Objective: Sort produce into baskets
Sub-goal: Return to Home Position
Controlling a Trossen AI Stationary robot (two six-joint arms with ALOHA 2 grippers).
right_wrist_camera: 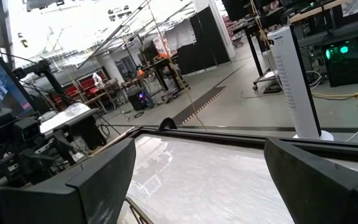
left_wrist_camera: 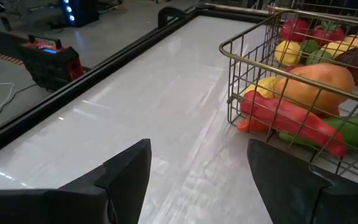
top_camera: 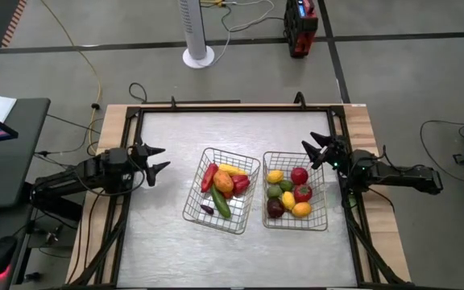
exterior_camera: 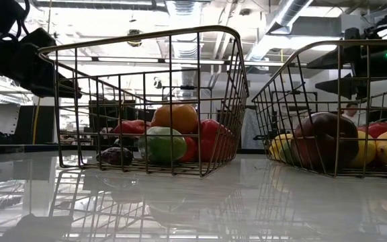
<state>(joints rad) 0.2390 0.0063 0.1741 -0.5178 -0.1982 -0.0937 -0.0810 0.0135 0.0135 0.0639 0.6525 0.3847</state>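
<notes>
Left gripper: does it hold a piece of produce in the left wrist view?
No, the left gripper is open and empty; only the bare table shows in its gap.

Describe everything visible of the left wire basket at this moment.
The left basket is a rectangular wire-mesh basket with flared sides and a rounded rim, metallic-looking. It stands upright on the table, slightly askew, close beside the right basket. Inside lie a long red pepper, an orange fruit, a yellow piece, a green cucumber and a small dark piece. The open left gripper and open right gripper are both clear of it.
</notes>
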